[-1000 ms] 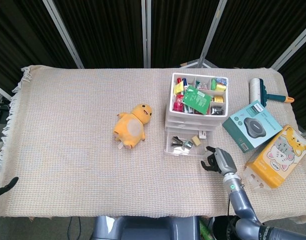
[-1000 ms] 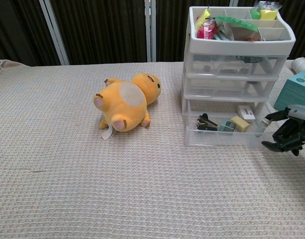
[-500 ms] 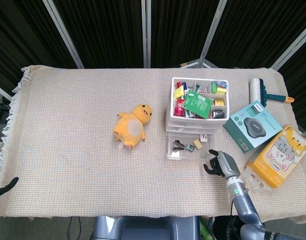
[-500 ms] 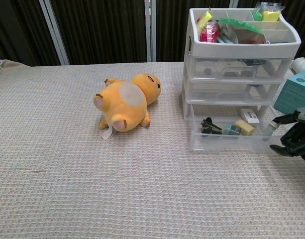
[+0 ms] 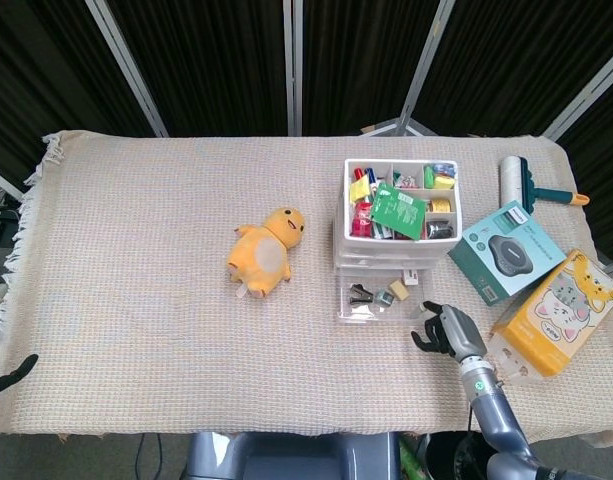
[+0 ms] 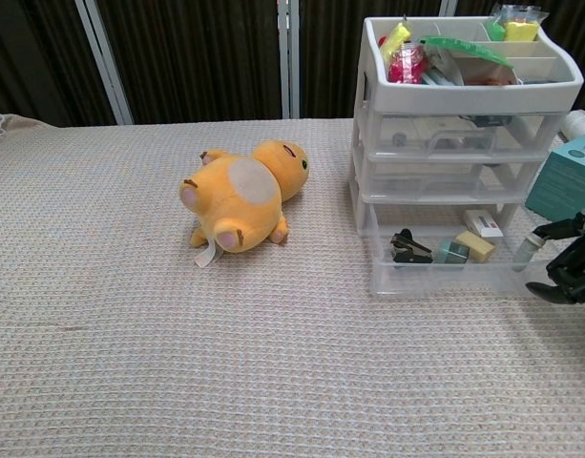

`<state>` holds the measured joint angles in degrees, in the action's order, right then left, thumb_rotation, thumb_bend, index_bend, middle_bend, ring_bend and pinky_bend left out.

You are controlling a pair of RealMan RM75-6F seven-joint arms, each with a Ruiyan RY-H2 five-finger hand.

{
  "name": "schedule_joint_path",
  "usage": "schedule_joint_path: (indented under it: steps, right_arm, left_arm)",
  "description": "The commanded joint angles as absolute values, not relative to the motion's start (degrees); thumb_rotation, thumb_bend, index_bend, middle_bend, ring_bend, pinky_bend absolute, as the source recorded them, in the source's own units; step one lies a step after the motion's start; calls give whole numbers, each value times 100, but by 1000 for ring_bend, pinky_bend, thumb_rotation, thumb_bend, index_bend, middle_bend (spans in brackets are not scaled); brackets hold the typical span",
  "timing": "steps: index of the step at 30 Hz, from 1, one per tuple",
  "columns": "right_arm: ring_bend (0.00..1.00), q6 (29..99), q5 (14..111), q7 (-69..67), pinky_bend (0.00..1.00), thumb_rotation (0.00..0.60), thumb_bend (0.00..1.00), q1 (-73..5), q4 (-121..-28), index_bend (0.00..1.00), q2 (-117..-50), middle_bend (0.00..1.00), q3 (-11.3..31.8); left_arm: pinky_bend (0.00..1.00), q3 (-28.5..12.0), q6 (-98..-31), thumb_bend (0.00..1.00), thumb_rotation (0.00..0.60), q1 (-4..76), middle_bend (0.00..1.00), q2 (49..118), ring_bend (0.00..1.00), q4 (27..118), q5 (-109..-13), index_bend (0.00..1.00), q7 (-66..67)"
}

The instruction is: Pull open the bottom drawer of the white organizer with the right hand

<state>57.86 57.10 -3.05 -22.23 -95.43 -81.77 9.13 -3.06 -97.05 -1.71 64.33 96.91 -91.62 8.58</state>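
Note:
The white organizer (image 5: 398,214) (image 6: 464,124) stands right of centre, its top tray full of small coloured items. Its clear bottom drawer (image 5: 380,298) (image 6: 449,265) is pulled out toward the front and holds a black clip and small blocks. My right hand (image 5: 444,330) (image 6: 571,272) sits at the drawer's front right corner. Its curled fingers (image 6: 527,250) hook that corner. At the lower left edge of the head view, only a dark sliver of my left hand (image 5: 8,373) shows, reaching over the table's edge.
An orange plush toy (image 5: 265,251) (image 6: 240,195) lies left of the organizer. A teal box (image 5: 504,251), an orange cat-print box (image 5: 558,311) and a lint roller (image 5: 526,183) crowd the right side. The beige cloth's front edge (image 5: 286,428) runs close behind my right hand.
My right hand has drawn back toward the front and slightly right. The bottom drawer came with it, and the whole organizer slid the same way.

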Motion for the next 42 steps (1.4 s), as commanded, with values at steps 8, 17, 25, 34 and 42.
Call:
schedule_joint_path:
  steps: [8,17,25,34,42]
  right_arm:
    - [845,6152,6344,-486,680,600,162,-2023,-9940,293,-8077,793,810]
    - [859,6478,6304,-31,682,600,97,-2041,-10433,306,-7948,812,966]
    - [920,7111,4559,2377,682,600,87,-2668,-10917,410,-8161,882,1463]
    - [943,7961,2982,3863,682,600,88,-3413,-10743,421,-8845,908,2075]
    - [955,8164,2300,4203,683,600,86,-3799,-10395,424,-9292,919,2393]
  left_arm:
    - [0,-322,-9750,61,600,-185,0,6433,0,9674,-9163,0,791]
    - [0,-345,-9791,61,600,-193,0,6440,0,9646,-9162,0,740]
    - [0,-348,-9862,60,600,-217,0,6441,0,9645,-9208,0,727]
    - [0,-352,-9865,60,600,-227,0,6408,0,9592,-9188,0,628]
    - [0,-369,-9831,61,600,-219,0,6373,0,9559,-9133,0,492]
